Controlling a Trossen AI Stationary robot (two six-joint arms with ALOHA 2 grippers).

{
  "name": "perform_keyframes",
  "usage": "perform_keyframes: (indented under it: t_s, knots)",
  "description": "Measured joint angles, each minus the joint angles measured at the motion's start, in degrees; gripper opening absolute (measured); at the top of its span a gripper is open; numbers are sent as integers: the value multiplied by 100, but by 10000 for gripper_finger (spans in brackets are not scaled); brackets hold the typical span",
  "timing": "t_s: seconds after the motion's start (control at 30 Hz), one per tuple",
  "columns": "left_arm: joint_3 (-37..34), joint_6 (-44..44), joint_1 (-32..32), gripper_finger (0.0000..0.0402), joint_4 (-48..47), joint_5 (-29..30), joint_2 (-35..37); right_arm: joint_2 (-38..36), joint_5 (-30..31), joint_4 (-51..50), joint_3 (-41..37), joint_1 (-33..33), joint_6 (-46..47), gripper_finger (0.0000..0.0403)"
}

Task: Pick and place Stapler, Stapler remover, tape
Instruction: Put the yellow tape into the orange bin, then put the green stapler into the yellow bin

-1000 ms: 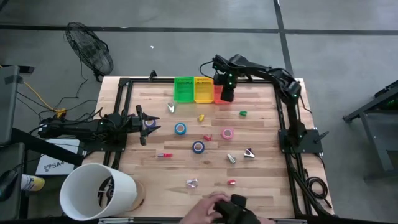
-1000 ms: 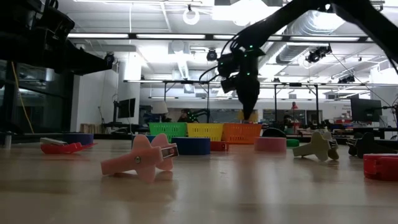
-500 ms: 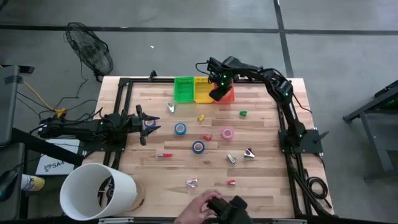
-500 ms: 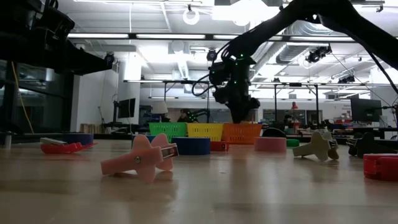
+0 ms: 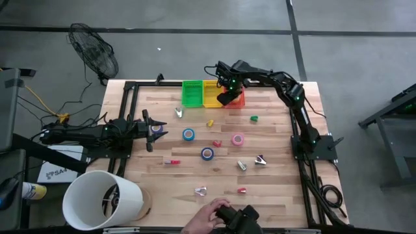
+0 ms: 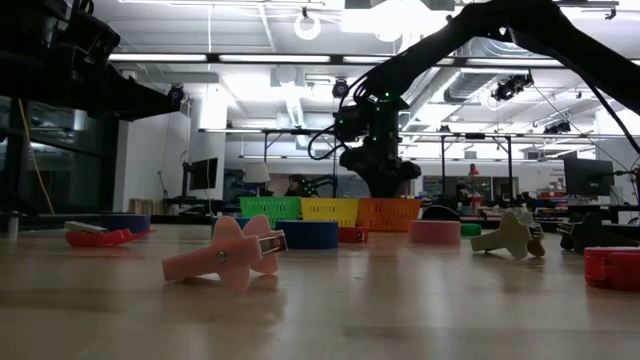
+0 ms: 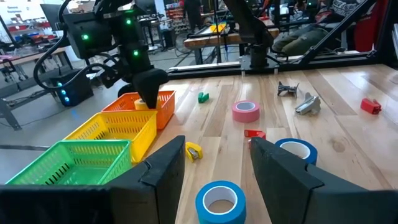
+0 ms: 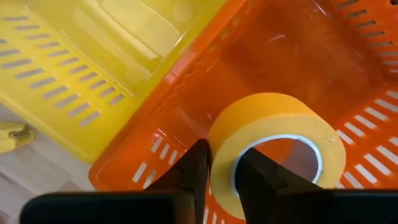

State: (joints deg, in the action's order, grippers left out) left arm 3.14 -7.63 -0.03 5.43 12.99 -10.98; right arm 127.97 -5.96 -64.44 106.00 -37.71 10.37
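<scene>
The right gripper [image 5: 225,97] hangs over the orange basket [image 5: 236,99] at the far edge of the table [image 5: 169,188], its fingers [image 8: 194,169] slightly open around the wall of a yellow tape roll [image 8: 277,149], one finger outside the ring and one inside the centre hole. The roll is a broad band of matte yellow with a pale inner core (seen from the right wrist, it sits directly above the orange basket's slotted floor). The yellow basket [image 5: 212,93] stands touching the orange one, and the green basket [image 5: 192,93] touches the yellow one on its other side.

The left gripper [image 5: 151,130] waits raised at the table's left edge, fingers [image 7: 163,169] parted with nothing between them.

On the open tabletop lie four more tape rolls: a purple-blue one [image 5: 188,134] under the left gripper, a blue one beside it, a second blue one [image 5: 207,153] near the table's centre, and a pink one [image 5: 238,139] to its right. Small coloured and silvery pieces are scattered around them. A person's hand [image 5: 211,218] shows at the near edge of the table.
</scene>
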Motion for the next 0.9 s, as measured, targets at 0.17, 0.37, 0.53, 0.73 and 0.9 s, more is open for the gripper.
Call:
perform_keyframes:
  t_s: [0.17, 0.37, 0.53, 0.73, 0.9]
  knots:
    - [0, -1, 2, 179, 0, 2, -1, 0, -66, -31, 0, 0, -16, 89]
    - [0, -1, 0, 179, 0, 2, 0, 0, -105, -129, 0, 22, -25, 130]
    - [2, -1, 2, 179, 0, 4, -1, -13, -107, -220, 0, 22, -24, 152]
    - [0, -1, 2, 179, 0, 5, -1, -440, -48, -308, 3, 22, -28, 161]
    - [0, -1, 2, 179, 0, 7, -2, -844, 4, -831, 7, 27, -226, 161]
